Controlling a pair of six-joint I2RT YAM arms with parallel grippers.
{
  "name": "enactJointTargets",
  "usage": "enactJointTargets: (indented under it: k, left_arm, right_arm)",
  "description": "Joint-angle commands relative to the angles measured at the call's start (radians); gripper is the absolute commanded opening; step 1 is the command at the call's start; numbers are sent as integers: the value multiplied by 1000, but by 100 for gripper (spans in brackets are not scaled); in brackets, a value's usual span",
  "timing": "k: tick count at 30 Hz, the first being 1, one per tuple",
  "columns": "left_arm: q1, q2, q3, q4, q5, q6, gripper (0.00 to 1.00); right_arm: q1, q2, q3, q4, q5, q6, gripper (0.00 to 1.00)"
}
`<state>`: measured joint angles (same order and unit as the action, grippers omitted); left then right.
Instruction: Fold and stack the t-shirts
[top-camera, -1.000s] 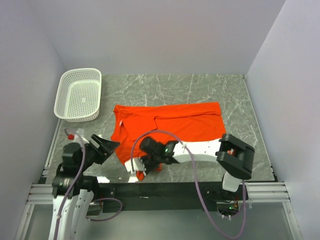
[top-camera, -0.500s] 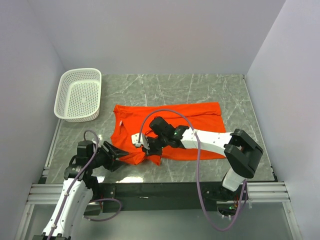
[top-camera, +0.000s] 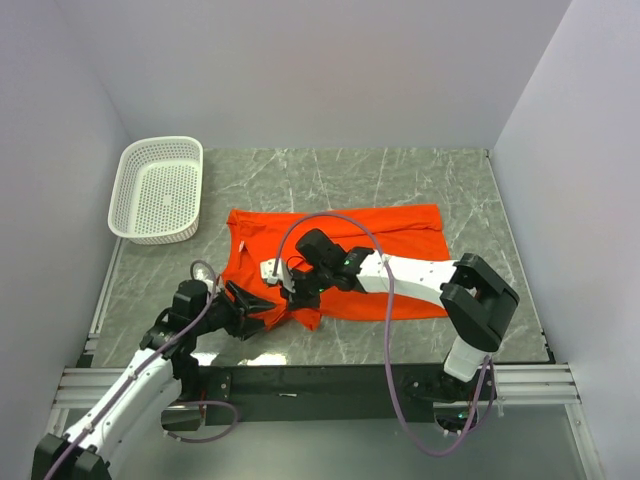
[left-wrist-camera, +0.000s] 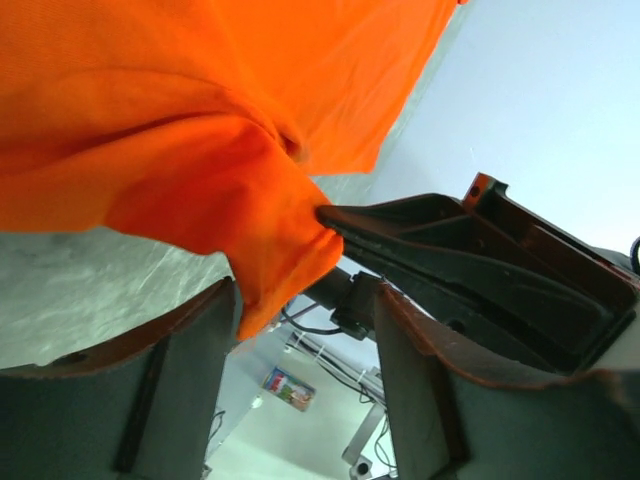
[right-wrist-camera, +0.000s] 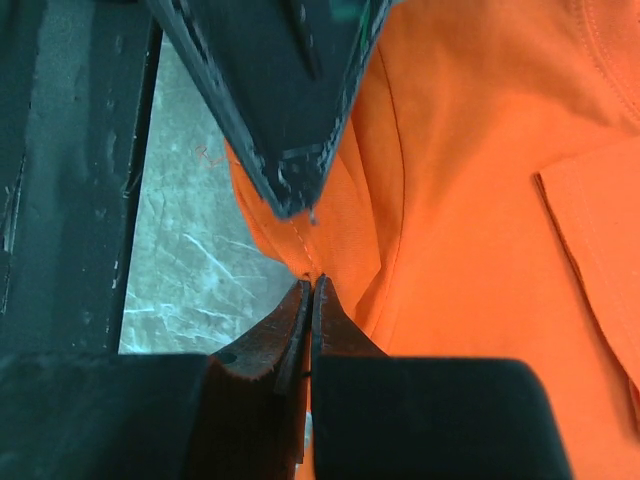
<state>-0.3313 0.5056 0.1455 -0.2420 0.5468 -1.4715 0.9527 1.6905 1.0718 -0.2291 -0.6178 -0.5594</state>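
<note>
The orange-red t-shirt (top-camera: 390, 250) lies partly folded on the marble table, with its near-left corner bunched and lifted. My right gripper (top-camera: 291, 292) is shut on that corner; in the right wrist view its tips (right-wrist-camera: 312, 282) pinch a stitched edge of the t-shirt (right-wrist-camera: 480, 200). My left gripper (top-camera: 266, 312) is open at the same corner, just left of the right one. In the left wrist view the held fold of the t-shirt (left-wrist-camera: 200, 130) hangs down between the open fingers of the left gripper (left-wrist-camera: 305, 292), beside the black right gripper (left-wrist-camera: 470, 270).
A white perforated basket (top-camera: 160, 188) stands at the far left of the table. Walls close in the left, back and right sides. The right arm (top-camera: 420, 275) reaches across the shirt's near edge. A black rail (top-camera: 330, 375) runs along the front.
My right gripper has carried the shirt corner from near the front edge back onto the shirt. My left arm has reached rightward, bringing its open gripper up to that corner.
</note>
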Motion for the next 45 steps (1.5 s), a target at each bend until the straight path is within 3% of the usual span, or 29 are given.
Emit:
enactJointTargets:
  k: [1,4,7,11,14,15,17,21,23,26,27,30,31,35,38,45]
  left_arm:
    - [-37,45,20,121,-64,-70,62]
    - [-55,77,34,106,-80,-64,56]
    - [-63,83,35,107,-87,-70,41]
    - [-66,70,46,81,-119,-62,30]
    - [-66,67,33,101,-123,-61,14]
    - [-66,60,26,110,-127,-64,1]
    - [-68,47,8,136,-137,-72,1]
    - [-66,-1,6,135,-157,-70,1]
    - [-66,-4,17,122,-160,-56,1]
    - [-66,-15,20,112,-148,-43,1]
    - [-64,-21,20,109,-148,-41,1]
    - [-64,-30,26,101,-133,-24,1]
    - [-64,-33,29,89,-133,-13,1]
    - [-64,-41,51,73,-128,11,1]
    - [-63,-44,65,72,-130,30,1]
    - [-63,-27,82,93,-131,56,1]
  right_arm:
    - [-15,-3,45,33,-22,30,0]
    - [-29,-8,40,37,-33,39,0]
    - [-35,-9,37,37,-36,41,0]
    - [-38,-14,33,37,-39,38,0]
    - [-38,-18,28,37,-40,38,0]
    - [-38,-22,28,34,-42,35,0]
    - [-38,-28,22,25,-42,20,1]
    - [-55,-107,27,-122,33,-143,61]
    - [-100,-203,-10,-261,69,-294,66]
    - [-288,-316,-91,-520,81,-550,67]
    - [-407,-392,-119,-621,119,-607,67]
    - [-608,-547,-251,-693,226,-802,66]
    - [-753,-580,-277,-722,280,-848,66]
    - [-1035,-637,-334,-806,320,-1061,64]
    - [-1097,-603,-371,-805,348,-1100,61]
    - [-1095,-551,-438,-730,375,-1088,55]
